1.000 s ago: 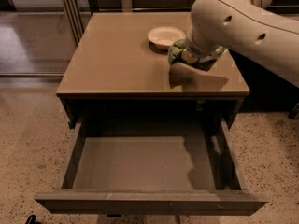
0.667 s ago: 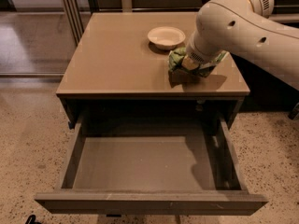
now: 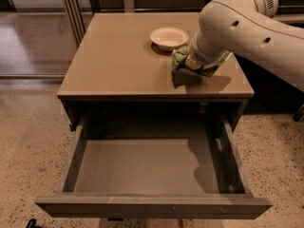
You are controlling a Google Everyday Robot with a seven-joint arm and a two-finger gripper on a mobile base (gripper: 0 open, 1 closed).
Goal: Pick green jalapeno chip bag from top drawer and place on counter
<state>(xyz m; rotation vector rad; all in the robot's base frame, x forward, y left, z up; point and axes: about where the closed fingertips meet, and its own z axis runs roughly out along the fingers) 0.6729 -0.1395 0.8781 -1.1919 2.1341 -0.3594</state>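
Note:
The green jalapeno chip bag (image 3: 180,58) is crumpled in my gripper (image 3: 184,74), which is opening just above the counter (image 3: 118,56), right of centre and near the front edge. Green foil also shows on the arm's right side (image 3: 216,68). My white arm (image 3: 247,27) reaches in from the upper right and hides most of the bag and the fingers. The top drawer (image 3: 152,165) is pulled fully open below the counter, and its flat bottom is bare.
A white bowl (image 3: 169,37) stands on the counter just behind the gripper. Speckled terrazzo floor (image 3: 28,146) lies on both sides of the cabinet. Metal poles (image 3: 71,8) and glass stand at the back left.
The arm has shifted a little down, bringing the bag lower toward the counter top. The drawer and the bowl have not moved.

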